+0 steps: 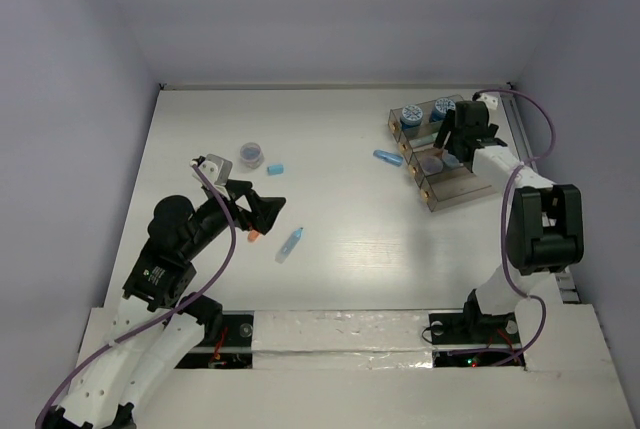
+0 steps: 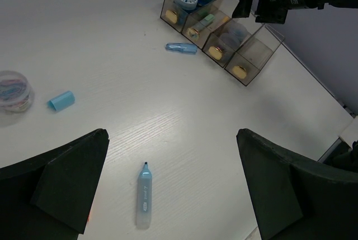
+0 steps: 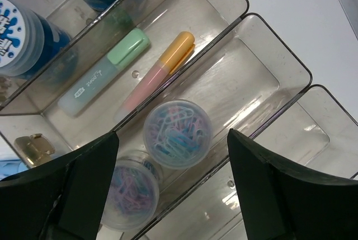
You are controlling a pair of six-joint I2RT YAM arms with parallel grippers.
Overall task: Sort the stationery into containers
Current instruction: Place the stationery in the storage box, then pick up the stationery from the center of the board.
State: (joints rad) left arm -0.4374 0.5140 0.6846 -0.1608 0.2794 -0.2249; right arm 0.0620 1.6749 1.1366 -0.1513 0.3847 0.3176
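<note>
Smoky clear containers (image 1: 445, 192) stand as a stepped rack at far right of table (image 1: 350, 279); right gripper (image 3: 173, 139) hangs over the 3rd bin, jaws apart w/ a gap either side of a clip-filled jar (image 3: 178, 133) lying in that bin, so not gripping it; second jar (image 3: 130, 194) sits just beside it, same bin. 2nd bin holds green-capped stick (image 3: 103, 72) & orange-capped stick (image 3: 159, 72), side by side; blue tubs (image 3: 19, 36) are in 1st bin. Left gripper (image 2: 173, 189) is spread wide, holding nothing, over near-left of table; light-blue stick (image 2: 144, 195) lies flat on table ahead of it, touching neither finger; blue cap (image 2: 61, 100) & third jar (image 2: 14, 90) lie further out to the left; another blue stick (image 2: 181, 48) lies just beside the rack, outside it.
</note>
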